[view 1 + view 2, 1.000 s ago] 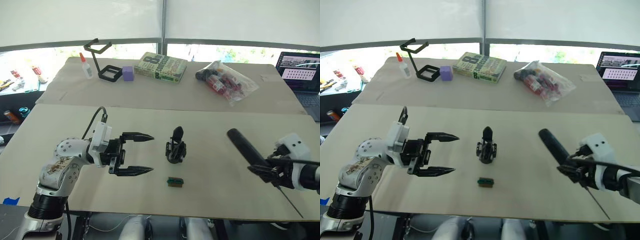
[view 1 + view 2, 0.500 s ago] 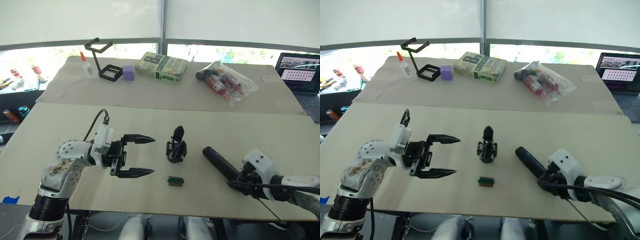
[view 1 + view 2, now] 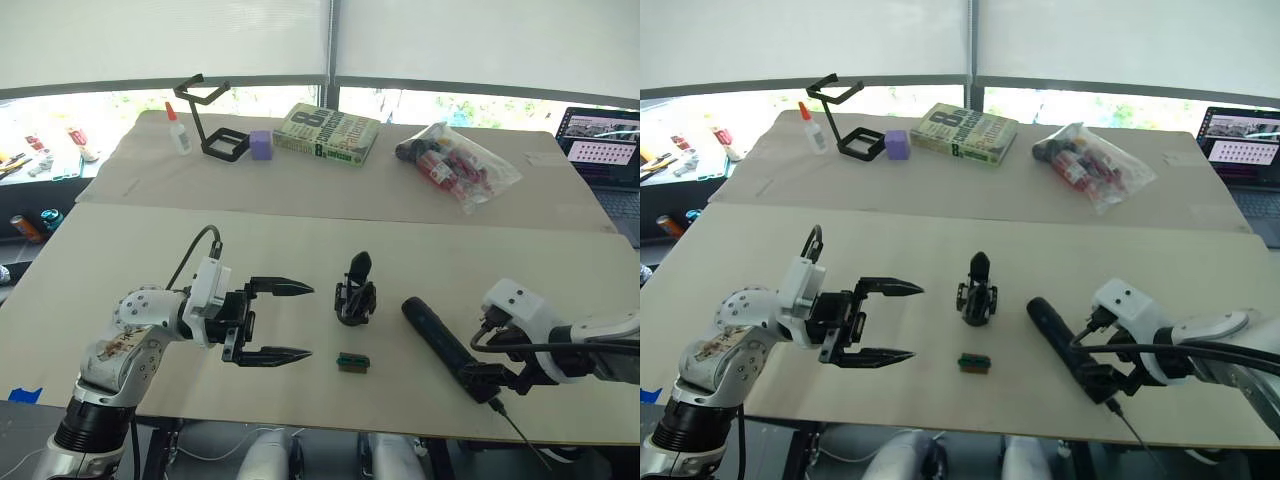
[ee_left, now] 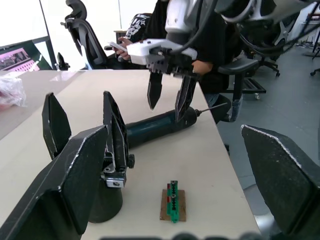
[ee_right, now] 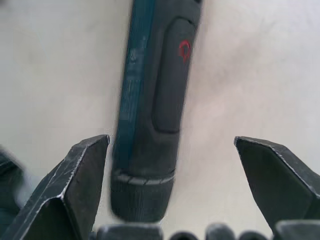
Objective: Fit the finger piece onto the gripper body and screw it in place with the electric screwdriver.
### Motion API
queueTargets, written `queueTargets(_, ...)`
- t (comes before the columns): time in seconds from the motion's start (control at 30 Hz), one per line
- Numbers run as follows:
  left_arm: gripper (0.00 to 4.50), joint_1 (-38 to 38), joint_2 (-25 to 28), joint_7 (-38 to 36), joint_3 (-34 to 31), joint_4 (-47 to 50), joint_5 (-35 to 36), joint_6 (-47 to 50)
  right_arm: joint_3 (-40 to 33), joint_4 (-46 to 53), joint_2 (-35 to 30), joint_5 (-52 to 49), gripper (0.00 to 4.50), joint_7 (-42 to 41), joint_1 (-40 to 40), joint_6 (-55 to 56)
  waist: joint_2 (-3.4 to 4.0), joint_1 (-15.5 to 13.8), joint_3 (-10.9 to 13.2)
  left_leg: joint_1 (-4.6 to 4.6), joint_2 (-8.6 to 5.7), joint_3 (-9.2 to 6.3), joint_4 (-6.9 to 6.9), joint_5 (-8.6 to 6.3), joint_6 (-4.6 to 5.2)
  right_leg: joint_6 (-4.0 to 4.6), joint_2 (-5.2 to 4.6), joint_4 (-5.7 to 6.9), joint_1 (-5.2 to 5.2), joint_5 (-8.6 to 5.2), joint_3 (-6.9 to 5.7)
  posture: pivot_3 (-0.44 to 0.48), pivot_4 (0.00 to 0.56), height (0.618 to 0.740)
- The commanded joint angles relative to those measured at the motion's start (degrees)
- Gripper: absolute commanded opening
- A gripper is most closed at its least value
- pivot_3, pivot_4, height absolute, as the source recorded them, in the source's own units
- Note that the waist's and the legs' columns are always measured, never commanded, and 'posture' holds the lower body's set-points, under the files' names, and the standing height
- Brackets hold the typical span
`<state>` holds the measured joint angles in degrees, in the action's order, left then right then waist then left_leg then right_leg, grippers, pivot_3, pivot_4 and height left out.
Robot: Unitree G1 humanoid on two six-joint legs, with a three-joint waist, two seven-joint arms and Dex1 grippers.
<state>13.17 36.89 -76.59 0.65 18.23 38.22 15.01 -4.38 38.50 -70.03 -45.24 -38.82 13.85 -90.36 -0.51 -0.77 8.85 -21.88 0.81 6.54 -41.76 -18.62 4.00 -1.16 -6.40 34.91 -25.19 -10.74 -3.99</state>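
Electric screwdriver [image 3: 444, 345] lies flat on the table [image 3: 120, 260] — right gripper [image 4: 169, 98] straddles its bit end, fingers spread — left gripper [image 3: 290, 322] agape

Gripper body [image 3: 355, 295] stands mid-table; electric screwdriver [image 3: 445, 343] lies right, green block [image 3: 350, 362] in front.

Electric screwdriver [image 3: 1068, 343] flat on the table [image 3: 940, 245] (right of the gripper body [image 3: 977, 294]), right gripper [image 3: 1118, 385] over it.

We see the thick black pen-shaped electric screwdriver [image 3: 446, 345] now lying on the table, and our right gripper [image 3: 503, 378], previously clamped on it, stands spread above it.
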Motion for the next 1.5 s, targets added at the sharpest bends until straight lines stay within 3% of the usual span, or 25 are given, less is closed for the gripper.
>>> queueTargets(0.03,4.50,-0.39,0.53,-1.35,0.61,1.35,-0.97,-1.89,5.14,-1.15,-3.91,-3.98,4.45,0.28,5.82,-2.14,0.00,0.10,0.00,-0.03,-0.01,0.02,-0.01,-0.01,0.02,0.02,-0.02,-0.01,-0.04,-0.01,0.01,0.000,0.150,0.740)
queueTargets(0.33,4.50,-2.22,0.39,-0.87,0.90,2.65,-1.35,-2.16,15.82,-6.42,-3.19,-8.39,4.45,6.03,14.16,-2.14,0.00,0.19,0.00,-0.10,-0.02,0.04,-0.01,0.00,0.00,-0.01,-0.02,-0.01,-0.08,0.00,0.00,0.000,0.150,0.740)
queueTargets(0.77,4.50,-4.11,0.64,-0.71,0.80,4.17,-2.00,-2.53,26.59,-8.89,0.19,-1.96,4.45,11.42,16.87,-2.14,0.00,0.21,0.00,-0.07,-0.01,0.05,-0.03,0.02,-0.04,-0.02,-0.02,0.01,-0.05,0.00,-0.03,0.000,0.150,0.740)
queueTargets(0.87,4.50,-4.35,0.77,-0.86,0.75,4.20,-2.03,-2.69,28.13,-8.25,0.26,-0.93,3.66,10.72,17.02,-2.14,-0.01,0.19,-0.01,-0.06,-0.01,0.04,-0.05,0.02,-0.04,-0.02,-0.02,0.00,-0.01,0.01,-0.03,0.000,0.150,0.740)
queueTargets(1.03,4.50,-4.63,0.79,-0.87,0.78,4.04,-2.16,-3.07,28.25,-7.89,1.09,0.66,1.97,10.21,16.36,-2.13,-0.04,0.21,-0.02,-0.04,0.00,0.04,-0.07,0.02,-0.04,-0.02,-0.02,0.01,-0.01,0.01,-0.03,0.000,0.150,0.740)
queueTargets(1.1,4.50,-4.93,0.30,-0.25,0.09,3.98,-1.24,-3.04,28.17,-6.95,-0.16,1.73,1.93,9.35,15.63,-1.47,-0.06,0.23,-0.03,-0.03,0.02,0.03,-0.07,0.03,-0.05,-0.02,0.00,0.02,0.00,0.01,-0.05,0.000,0.150,0.740)
queueTargets(1.17,4.50,-4.94,-0.11,0.25,-0.39,4.00,-0.51,-2.95,26.27,-6.62,-1.78,2.87,1.93,8.38,14.23,0.19,-0.05,0.15,-0.03,-0.04,0.02,0.03,-0.07,0.02,-0.05,-0.02,-0.01,0.02,0.00,0.01,-0.05,0.000,0.150,0.740)
queueTargets(1.33,4.50,-4.30,0.60,-1.66,-0.04,2.57,-1.12,-3.32,12.26,-6.71,-3.72,1.53,1.93,5.65,8.29,2.49,-0.04,-0.08,-0.02,-0.15,-0.03,0.04,-0.08,0.02,-0.02,-0.05,-0.06,-0.02,-0.04,0.00,-0.08,0.000,0.150,0.740)
queueTargets(1.47,4.50,-2.38,1.72,-3.90,-0.56,-0.32,-1.36,-3.33,-10.58,-6.31,0.59,-1.94,1.93,-0.25,-0.92,6.80,-0.03,0.04,-0.02,-0.16,0.00,0.05,-0.07,0.02,-0.03,-0.06,0.00,0.02,-0.05,0.01,-0.09,0.000,0.150,0.740)
queueTargets(1.5,4.50,-1.93,2.26,-4.60,-0.80,-1.35,-1.40,-3.20,-20.46,-5.47,5.76,-4.75,1.93,-3.33,-2.81,11.71,-0.03,0.02,-0.02,-0.14,0.03,0.05,-0.07,0.03,-0.04,-0.06,0.05,0.03,-0.05,0.01,-0.09,0.000,0.150,0.740)
